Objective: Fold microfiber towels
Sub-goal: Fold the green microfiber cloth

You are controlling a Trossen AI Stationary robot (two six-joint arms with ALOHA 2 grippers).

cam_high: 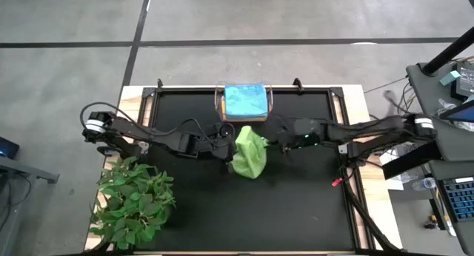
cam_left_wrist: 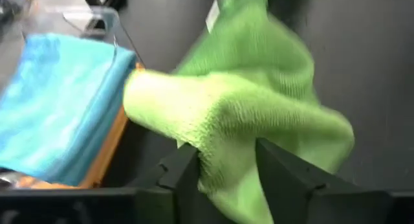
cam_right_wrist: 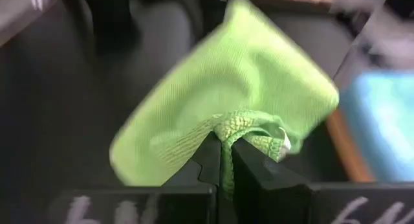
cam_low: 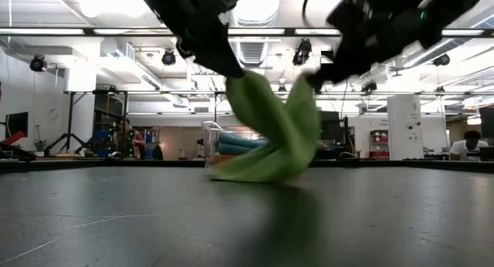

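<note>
Bright, even overhead light; ceiling strip lamps [cam_low: 255,5] glare white in the low view. Black table mat [cam_high: 296,204] takes a dull sheen, with a soft shadow under the lime green towel [cam_low: 278,136]. Both wrist views show motion blur on that towel; backgrounds are out of focus. Arms overhead in the low view are smeared, dark.

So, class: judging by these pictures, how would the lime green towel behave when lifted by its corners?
Probably floppy: the lime green towel sags between the left gripper and the right gripper, its bottom bunched on the table. Likely light, since a pinch holds it. It should crumple, not roll.
</note>
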